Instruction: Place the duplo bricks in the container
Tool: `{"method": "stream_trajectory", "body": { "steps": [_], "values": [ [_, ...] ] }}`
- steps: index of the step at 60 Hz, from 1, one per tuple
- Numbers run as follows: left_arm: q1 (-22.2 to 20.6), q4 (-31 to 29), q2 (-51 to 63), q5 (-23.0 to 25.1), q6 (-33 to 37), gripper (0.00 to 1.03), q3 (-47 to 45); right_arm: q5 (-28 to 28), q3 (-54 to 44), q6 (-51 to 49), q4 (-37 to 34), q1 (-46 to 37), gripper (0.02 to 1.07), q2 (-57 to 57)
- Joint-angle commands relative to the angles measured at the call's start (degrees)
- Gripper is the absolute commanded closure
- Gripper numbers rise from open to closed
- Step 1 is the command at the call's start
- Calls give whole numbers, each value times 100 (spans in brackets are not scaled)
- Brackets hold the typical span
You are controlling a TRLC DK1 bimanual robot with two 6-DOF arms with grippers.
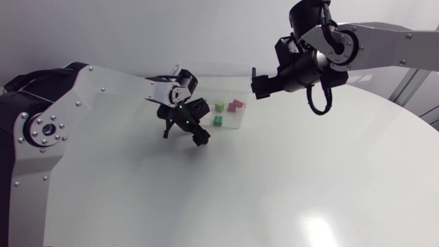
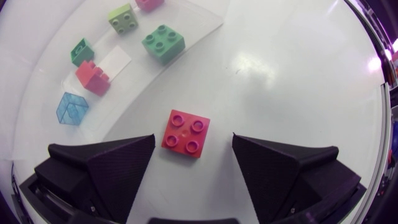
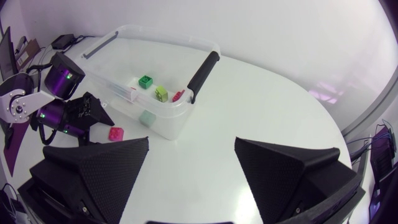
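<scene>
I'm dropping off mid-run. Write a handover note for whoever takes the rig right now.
Left gripper: open, poised over the red brick, which lies on the table between its fingers, touching neither, just outside the container.
Right gripper: open, empty, above the table with the container ahead of it.
Done: seven bricks show inside the container, among them a green brick and a clear blue brick.
Left: grasp the red brick and drop it in; no other loose brick is visible.

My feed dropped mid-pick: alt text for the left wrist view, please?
Left gripper hangs open over the table, a red brick lying between its fingers, touched by neither. Ahead, the clear container holds other coloured bricks.
</scene>
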Motion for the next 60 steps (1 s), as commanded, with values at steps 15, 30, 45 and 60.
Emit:
{"method": "stream_trajectory", "body": {
  "steps": [15, 30, 45, 60],
  "values": [
    [165, 69, 663, 250, 892, 57, 30, 77, -136, -88, 10, 4, 7, -194],
    [200, 8, -251, 390, 1050, 100, -726, 77, -189, -123, 1, -32, 7, -308],
    [367, -493, -2176, 478, 927, 100, -1104, 68, -338, -123, 19, -49, 7, -422],
    [842, -493, -2114, 1287, -338, 99, 759, 94, -347, -106, 1, -23, 7, -501]
  ]
}}
